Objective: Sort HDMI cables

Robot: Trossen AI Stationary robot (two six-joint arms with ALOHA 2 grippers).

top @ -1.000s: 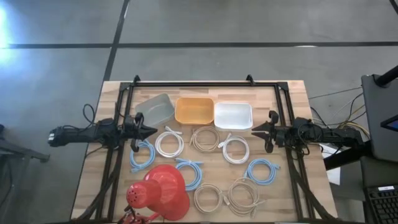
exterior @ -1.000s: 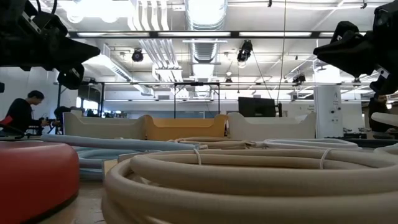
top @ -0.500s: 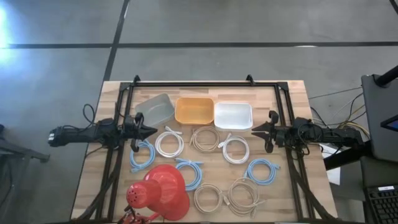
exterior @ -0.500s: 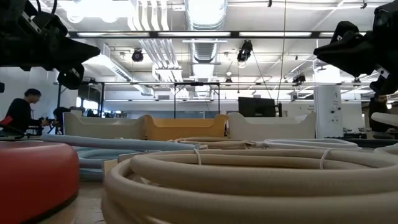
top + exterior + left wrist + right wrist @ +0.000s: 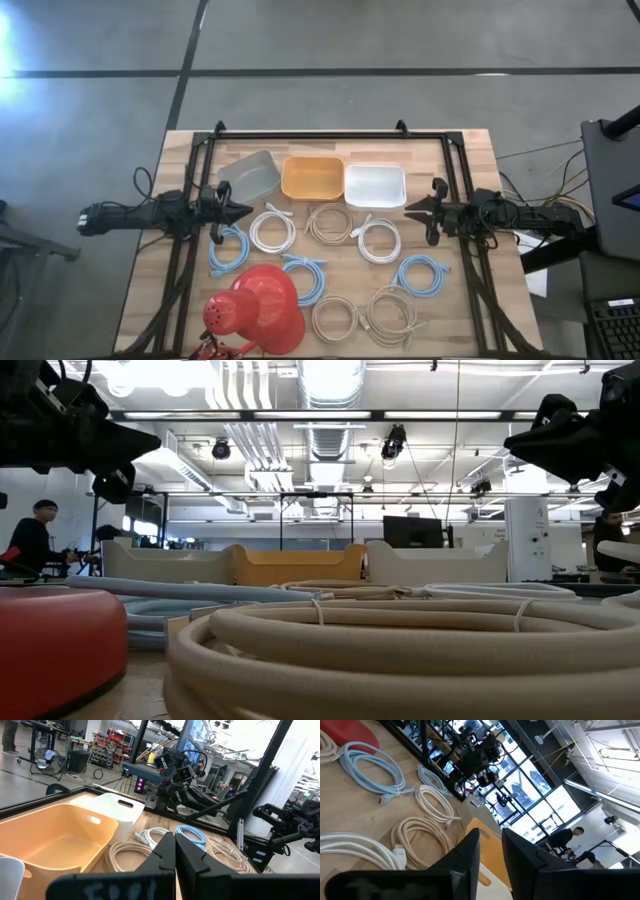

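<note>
8 coiled HDMI cables are lying loose on the table (image 5: 470,160), none yet in a bin: 3 light blue coils (image 5: 228,248) (image 5: 305,278) (image 5: 423,274), 2 white coils (image 5: 271,231) (image 5: 378,240) and 3 beige coils (image 5: 328,223) (image 5: 335,320) (image 5: 389,312). Behind them, 3 bins are standing side by side: a grey bin (image 5: 250,173), an orange bin (image 5: 313,177) and a white bin (image 5: 374,184). A red lamp (image 5: 258,310) is occupying the near left part of the table.

We are seeing the left gripper (image 5: 243,211) hovering at the left edge beside the grey bin, its fingers pressed together and holding nothing. The right gripper (image 5: 412,209) is hovering at the right edge beside the white bin, its fingers parted by a narrow gap (visible in its wrist view) and likewise empty.

We are judging the following risks. Neighbouring coils are lying close together, the beige one touching or nearly touching the white one at the centre, so a descending gripper may be catching 2 at once. A coil lifted by 1 strand may be unwinding or dragging a loose plug across others. The lamp is crowding the nearest blue coil, so the left arm may be knocking it.
</note>
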